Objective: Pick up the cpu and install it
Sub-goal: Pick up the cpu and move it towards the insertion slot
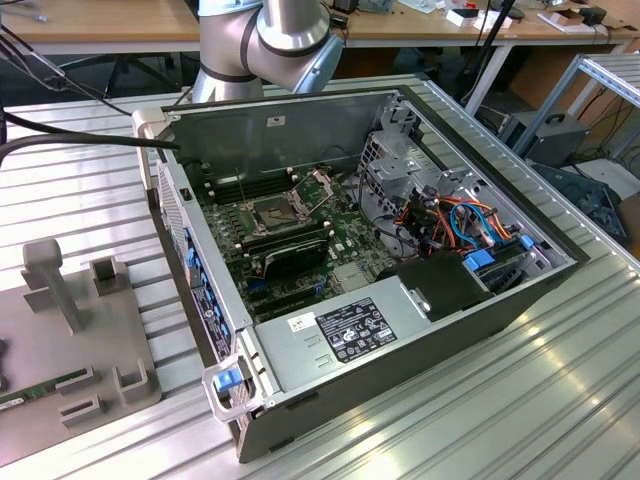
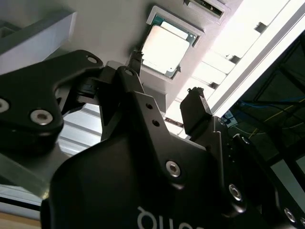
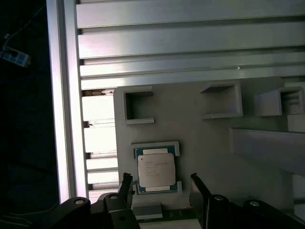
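Obs.: you are viewing the end effector [image 3: 160,177] with its 2 black fingers [image 2: 195,107] spread wide and gripping nothing. In both wrist views the cpu [image 3: 156,171] is lying flat, dull silver top facing up, seated in a shallow pocket of the grey fixture plate [image 3: 214,143], with a low grey bracket [image 3: 155,145] bordering 1 edge of the pocket and another bordering the opposite edge. The fingers are flanking the cpu, 1 on each side, and no contact with the chip is showing; in the second wrist view the cpu [image 2: 167,47] is sitting just beyond the fingertips. Other empty pockets on the plate are standing near the cpu's pocket. The fixture plate is resting on the slatted aluminium tabletop [image 3: 190,28]. In the exterior view you are seeing the robot arm [image 1: 270,40] reaching off the upper edge, the open computer case [image 1: 400,330] lying on its side on the tabletop, and the socket frame [image 1: 275,212] on the motherboard with its metal plate lifted. The fixture plate [image 1: 60,330] is sitting close beside the case, toward the exterior view's left, with a memory stick [image 1: 40,385] lying on it.
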Controlling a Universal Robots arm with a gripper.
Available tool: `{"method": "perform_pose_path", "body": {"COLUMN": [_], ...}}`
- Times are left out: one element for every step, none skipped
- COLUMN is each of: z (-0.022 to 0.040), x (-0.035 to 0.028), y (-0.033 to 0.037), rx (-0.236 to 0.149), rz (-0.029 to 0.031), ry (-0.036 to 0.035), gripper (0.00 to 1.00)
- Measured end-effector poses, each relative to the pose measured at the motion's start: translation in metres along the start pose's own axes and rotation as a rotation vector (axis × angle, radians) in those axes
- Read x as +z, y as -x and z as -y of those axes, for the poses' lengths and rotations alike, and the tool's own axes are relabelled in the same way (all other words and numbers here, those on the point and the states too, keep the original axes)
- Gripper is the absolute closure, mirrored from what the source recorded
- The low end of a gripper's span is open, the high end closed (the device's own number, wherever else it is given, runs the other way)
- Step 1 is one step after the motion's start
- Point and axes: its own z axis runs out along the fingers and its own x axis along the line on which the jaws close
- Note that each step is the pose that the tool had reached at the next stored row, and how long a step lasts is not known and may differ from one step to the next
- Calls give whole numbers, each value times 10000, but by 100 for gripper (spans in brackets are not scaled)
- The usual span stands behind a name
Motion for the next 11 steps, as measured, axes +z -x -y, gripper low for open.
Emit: {"method": "perform_pose_path", "body": {"z": [0, 1, 2, 3, 4, 5, 6, 7, 8, 9, 9], "x": [5, 22, 41, 75, 95, 123, 141, 160, 194, 202, 202], "y": [-1, -1, -1, -1, -1, -2, -2, -2, -2, -2, -2], "rx": [0, 0, 0, 1, 0, 0, 0, 0, 0, 0, 0], "rz": [0, 0, -1, -1, -1, -1, -1, -1, -1, -1, -2], "ry": [3, 4, 3, 3, 3, 4, 4, 4, 4, 4, 3], "gripper": [40, 40, 40, 40, 40, 40, 40, 40, 40, 40, 40]}}
